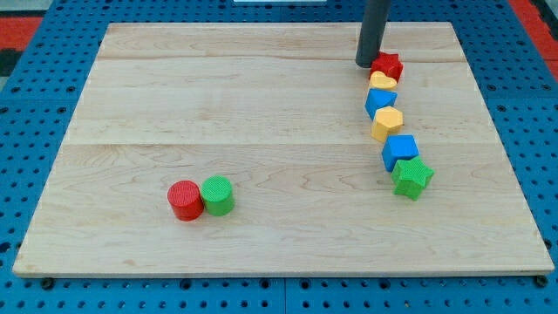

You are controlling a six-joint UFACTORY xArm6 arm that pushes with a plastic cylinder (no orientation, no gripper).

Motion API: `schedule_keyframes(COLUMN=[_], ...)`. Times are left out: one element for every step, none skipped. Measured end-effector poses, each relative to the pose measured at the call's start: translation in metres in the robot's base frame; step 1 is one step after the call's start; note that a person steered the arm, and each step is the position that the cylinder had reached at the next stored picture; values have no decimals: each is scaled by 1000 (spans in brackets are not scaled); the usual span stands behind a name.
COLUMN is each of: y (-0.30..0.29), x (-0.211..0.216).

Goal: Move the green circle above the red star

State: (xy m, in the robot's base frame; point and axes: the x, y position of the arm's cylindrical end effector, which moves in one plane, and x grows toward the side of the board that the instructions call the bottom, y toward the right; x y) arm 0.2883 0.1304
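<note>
Green circle (218, 195): on worktop (261, 105), far toward the view's bottom-left of red star (387, 65), touching red circle (185, 200). My tip (366, 64): touching the star's left edge, well apart from green circle. No claw fitted; state not applicable.

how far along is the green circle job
Nothing looks done: the green circle sits near the view's bottom left, touching the red circle, far from the red star at the view's top right. In hand: my tip rests beside the red star, nowhere near the circle. Left: the whole push.
</note>
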Motion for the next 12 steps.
schedule_keyframes(y=[-43,-92,-118,-117,-111,-103,-94,-91,-123,-155,-202,-230], x=[0,-4,10,65,121,178,239,304,321,296,288,265])
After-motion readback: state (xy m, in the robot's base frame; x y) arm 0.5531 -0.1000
